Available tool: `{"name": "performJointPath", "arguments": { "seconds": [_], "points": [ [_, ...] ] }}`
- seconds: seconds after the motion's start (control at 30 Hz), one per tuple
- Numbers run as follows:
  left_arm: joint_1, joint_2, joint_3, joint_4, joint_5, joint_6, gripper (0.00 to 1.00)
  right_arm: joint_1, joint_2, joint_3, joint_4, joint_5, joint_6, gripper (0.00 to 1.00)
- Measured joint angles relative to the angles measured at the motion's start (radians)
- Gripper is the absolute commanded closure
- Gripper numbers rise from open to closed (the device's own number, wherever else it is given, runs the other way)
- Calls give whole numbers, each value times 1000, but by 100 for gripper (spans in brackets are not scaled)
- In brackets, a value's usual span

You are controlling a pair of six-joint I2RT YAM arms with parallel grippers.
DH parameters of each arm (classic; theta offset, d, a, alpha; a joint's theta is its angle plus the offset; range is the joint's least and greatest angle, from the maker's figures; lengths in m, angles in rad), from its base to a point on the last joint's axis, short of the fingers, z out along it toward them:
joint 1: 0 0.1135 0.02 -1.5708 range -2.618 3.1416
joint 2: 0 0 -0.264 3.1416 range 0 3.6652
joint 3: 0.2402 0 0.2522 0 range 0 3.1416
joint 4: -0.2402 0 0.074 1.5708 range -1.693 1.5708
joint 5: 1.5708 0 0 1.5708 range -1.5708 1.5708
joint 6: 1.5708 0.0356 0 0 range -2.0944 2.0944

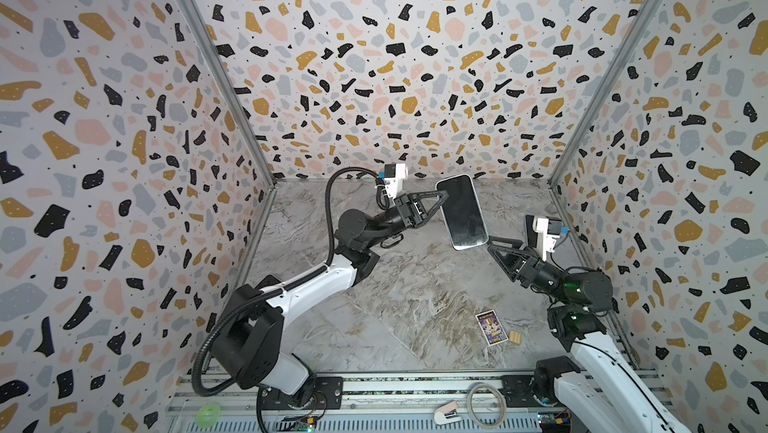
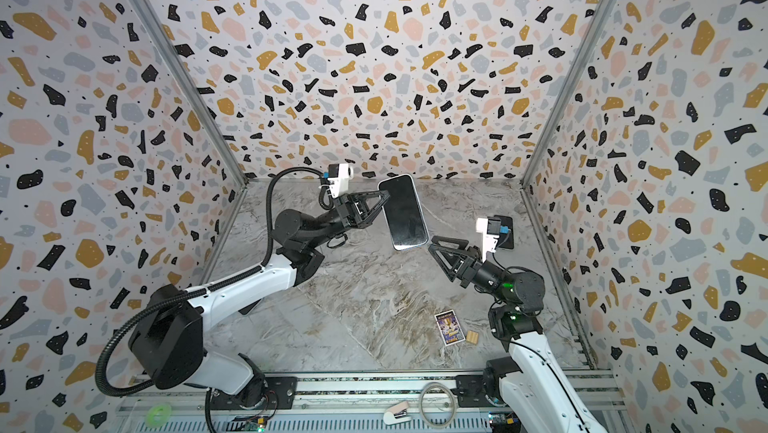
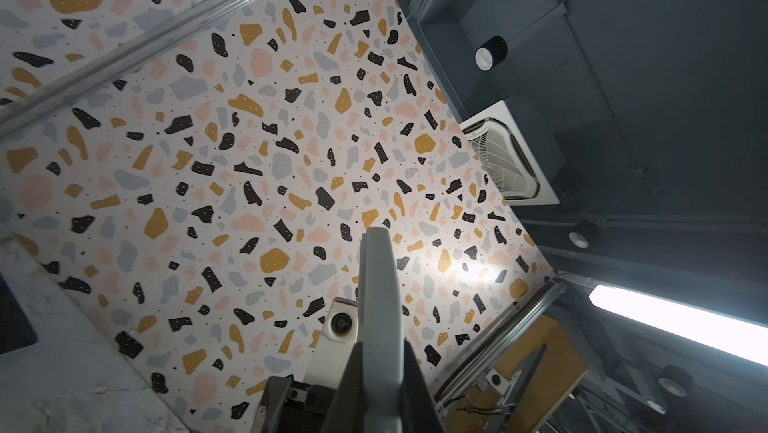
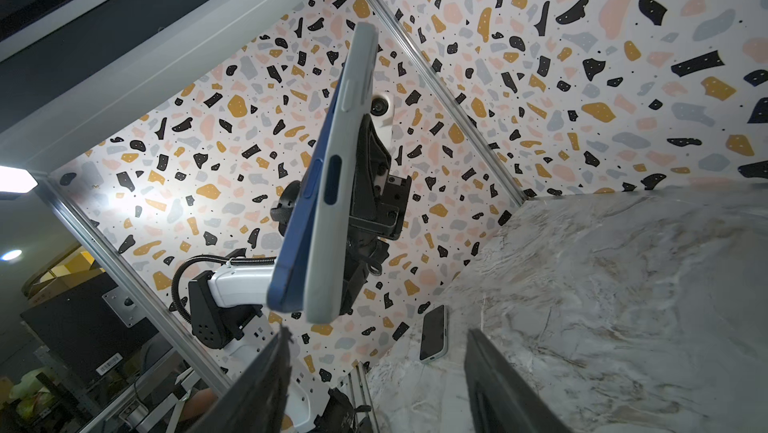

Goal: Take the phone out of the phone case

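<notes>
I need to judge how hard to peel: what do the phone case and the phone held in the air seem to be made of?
The phone case looks like soft silicone or rubbery plastic: it is pale grey and matte, shows no glints, and has moulded button bumps. The phone looks rigid, with a blue satin edge that is probably metal. Its dark front reflects like glass in both top views.

Surface: we see a grey marble-patterned tabletop point(image 1: 415, 285), veined in brown.
Card: a colourful printed card point(image 1: 491, 328) lies flat toward the front right in both top views.
Block: a small tan wooden block point(image 1: 515, 337) lies just beside the card, on its right.
Dark slab: we note a flat black rectangle point(image 2: 508, 240) near the right wall, partly hidden.
Phone: in the right wrist view, a dark-screened phone point(image 4: 433, 333) with a pale rim lies flat.
</notes>
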Motion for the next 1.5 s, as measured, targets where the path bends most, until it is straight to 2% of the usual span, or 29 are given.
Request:
{"name": "performJointPath", "arguments": {
  "seconds": [0.1,0.3,0.4,0.6,0.97,1.5],
  "points": [
    [0,-19,11,-116,-8,74,100,28,-69,-27,-46,26,16,24],
    [0,-15,22,-295,-24,154,100,179,-183,-31,-175,106,5,24],
    [0,-10,22,-332,-24,164,100,246,-193,-35,-222,150,0,26],
    [0,-10,22,-356,-24,172,100,309,-196,-95,-292,218,5,30],
    [0,-11,21,-357,-19,169,100,340,-181,-165,-292,278,20,42],
    [-5,-42,-9,-336,-11,163,100,319,-78,-165,-164,298,35,45]
  ]
}}
